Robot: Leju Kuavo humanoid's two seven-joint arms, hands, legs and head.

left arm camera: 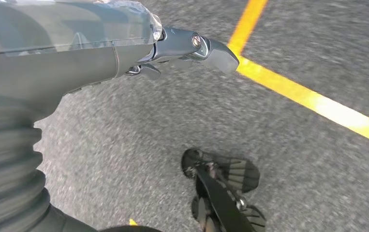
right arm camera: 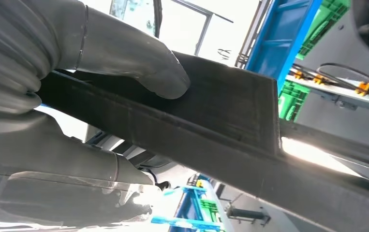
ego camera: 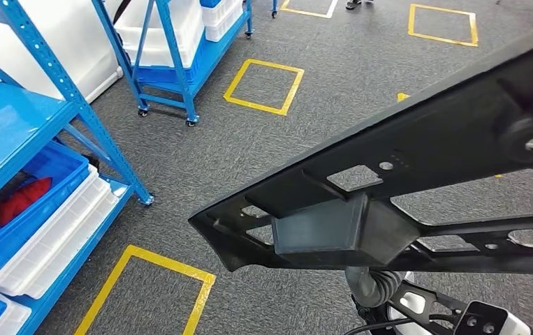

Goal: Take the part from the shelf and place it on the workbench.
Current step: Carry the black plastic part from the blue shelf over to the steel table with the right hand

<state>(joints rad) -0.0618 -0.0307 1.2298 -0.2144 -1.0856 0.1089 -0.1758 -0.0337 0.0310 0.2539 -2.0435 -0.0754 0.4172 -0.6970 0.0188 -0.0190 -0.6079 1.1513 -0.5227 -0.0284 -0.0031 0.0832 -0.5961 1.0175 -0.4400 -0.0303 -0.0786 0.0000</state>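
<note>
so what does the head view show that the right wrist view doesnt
Head view alone: much of the black part's ribbed frame above grey carpet, yellow floor squares, blue shelves with white bins. Right wrist view alone: the right robot hand gripping the part's edge, thumb on top, green crates behind. Both share the black part and blue shelving.

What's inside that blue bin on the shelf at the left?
The blue bin holds something red, soft-looking. The shelf board above covers the rest of the bin, so anything further in cannot be seen.
</note>
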